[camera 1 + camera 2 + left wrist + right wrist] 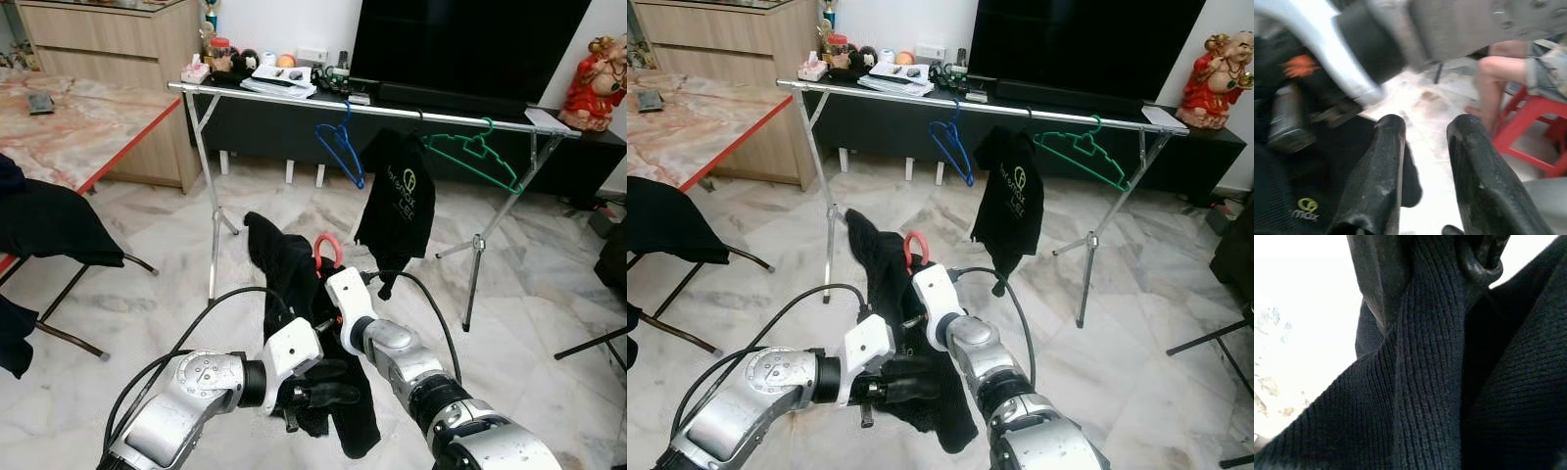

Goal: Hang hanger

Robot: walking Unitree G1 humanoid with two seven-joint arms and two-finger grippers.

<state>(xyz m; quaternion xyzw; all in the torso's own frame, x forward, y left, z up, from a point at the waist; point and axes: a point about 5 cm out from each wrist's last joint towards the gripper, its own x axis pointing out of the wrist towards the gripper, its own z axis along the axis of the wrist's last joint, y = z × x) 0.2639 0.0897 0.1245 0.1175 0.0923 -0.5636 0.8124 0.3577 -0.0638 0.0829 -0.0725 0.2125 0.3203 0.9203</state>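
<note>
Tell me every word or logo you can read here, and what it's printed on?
"max", partly cut off, under a yellow-green round logo: on the black garment near the left end effector.
Round logo with lettering on the hanging black shirt: too small to read.
Papers on the TV console: unreadable.

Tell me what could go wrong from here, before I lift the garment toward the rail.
1. The right gripper pinches only a fold of the black garment, so the fabric could slip off the red hanger on the lift.
2. The left gripper is open beside the cloth, so nothing backs up that hold.
3. The rail already carries a blue hanger, a black shirt and a green hanger; swinging cloth may snag or knock them.
</note>
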